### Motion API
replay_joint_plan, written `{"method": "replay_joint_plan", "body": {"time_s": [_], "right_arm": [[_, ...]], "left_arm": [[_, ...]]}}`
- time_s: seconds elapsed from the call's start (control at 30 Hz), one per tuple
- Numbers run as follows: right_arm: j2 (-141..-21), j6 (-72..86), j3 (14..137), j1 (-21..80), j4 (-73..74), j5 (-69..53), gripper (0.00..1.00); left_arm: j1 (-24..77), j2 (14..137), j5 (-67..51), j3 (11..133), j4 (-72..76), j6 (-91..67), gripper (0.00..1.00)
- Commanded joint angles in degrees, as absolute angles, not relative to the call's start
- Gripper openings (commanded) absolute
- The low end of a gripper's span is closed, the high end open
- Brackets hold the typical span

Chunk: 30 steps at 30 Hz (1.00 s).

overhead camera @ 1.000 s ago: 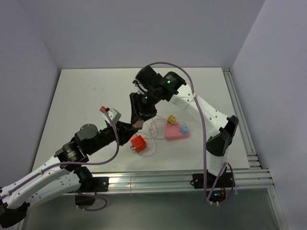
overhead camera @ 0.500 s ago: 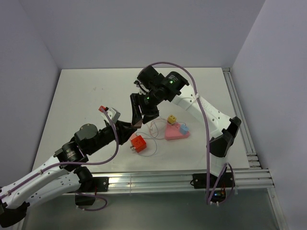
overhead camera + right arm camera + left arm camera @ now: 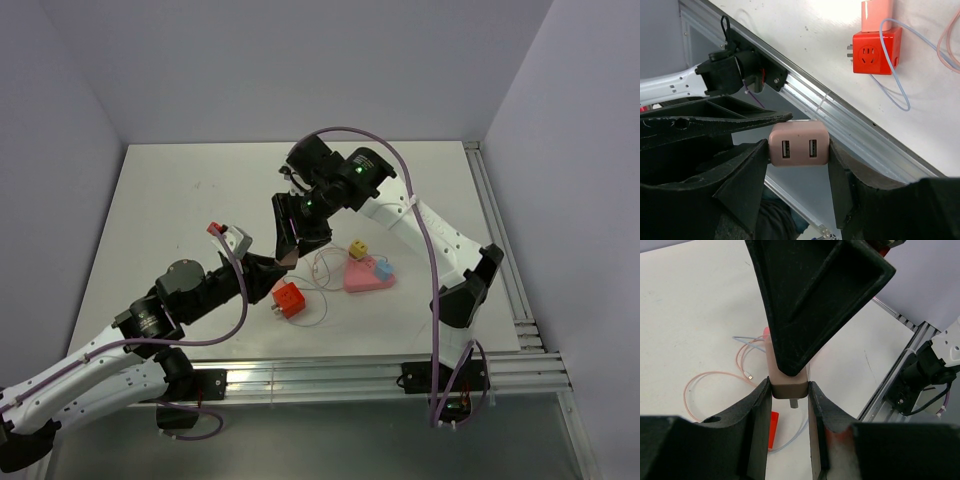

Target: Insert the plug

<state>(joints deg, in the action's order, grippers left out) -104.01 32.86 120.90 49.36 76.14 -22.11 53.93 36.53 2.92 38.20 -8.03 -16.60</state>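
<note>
A pink plug block (image 3: 798, 142) with two USB ports is held in the air between my right gripper's (image 3: 798, 146) fingers. Its lower end, with a metal prong, sits between my left gripper's (image 3: 788, 388) fingers (image 3: 761, 395), which press on both sides of it. In the top view both grippers, left (image 3: 281, 264) and right (image 3: 289, 254), meet at the plug (image 3: 287, 259) just above and behind the red socket cube (image 3: 288, 298). The cube lies on the table with its socket face showing in the right wrist view (image 3: 872, 52).
A pink base (image 3: 368, 278) with a yellow cube (image 3: 357, 247) and a blue cube (image 3: 381, 268) lies right of the red cube. Thin cables (image 3: 325, 265) loop around them. A metal rail (image 3: 340, 370) runs along the table's near edge.
The right arm's elbow has shifted slightly to the right. Both grippers and the plug stay in almost the same place.
</note>
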Motion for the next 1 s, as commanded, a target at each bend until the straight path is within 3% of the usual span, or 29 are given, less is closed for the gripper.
{"method": "replay_joint_plan", "body": {"time_s": [0.0,0.23,0.33,0.37,0.4,0.43,0.47,0.5,0.57,0.6,0.63,0.8,0.97], "right_arm": [[-104.06,31.90,123.49,49.83,76.82,-22.76,0.58],[-103.62,32.17,121.82,49.75,75.59,-23.99,0.57],[-103.27,32.26,119.89,49.83,74.19,-25.84,0.43],[-102.92,31.91,119.36,49.83,73.66,-26.27,0.17],[-102.66,31.64,118.83,49.75,73.30,-25.84,0.03],[-102.40,31.47,117.52,49.83,72.43,-25.32,0.00],[-101.09,30.59,116.29,49.83,71.55,-24.62,0.00],[-99.94,30.24,114.71,49.83,69.98,-22.96,0.00],[-95.92,30.15,109.27,49.92,64.27,-17.52,0.00],[-94.06,30.41,106.90,49.83,61.99,-12.70,0.00],[-92.22,30.93,101.05,49.92,56.39,-11.26,0.00],[-80.17,31.38,86.77,50.80,42.91,4.01,0.00],[-72.52,31.64,71.91,52.91,29.81,11.68,0.00]], "left_arm": [[54.49,36.30,3.51,40.43,-5.45,-15.56,0.01],[54.76,35.86,3.34,40.34,-5.10,-15.47,0.01],[54.93,35.86,3.08,40.25,-4.83,-15.64,0.01],[55.02,35.77,3.08,40.34,-4.92,-15.73,0.01],[55.02,35.77,3.51,40.52,-5.27,-16.34,0.05],[55.02,35.60,4.47,40.69,-5.53,-18.35,0.14],[55.02,35.25,4.40,40.69,-5.28,-19.15,0.26],[55.02,34.90,4.39,40.43,-4.75,-20.03,0.47],[55.02,32.97,9.01,39.82,-5.10,-25.29,0.60],[55.02,32.26,9.75,39.47,-5.01,-26.70,0.78],[55.02,31.21,10.71,39.11,-5.18,-29.68,0.84],[54.76,32.16,25.11,39.29,-21.06,-47.25,0.92],[52.48,39.98,22.34,36.22,-30.94,-61.43,0.94]]}}
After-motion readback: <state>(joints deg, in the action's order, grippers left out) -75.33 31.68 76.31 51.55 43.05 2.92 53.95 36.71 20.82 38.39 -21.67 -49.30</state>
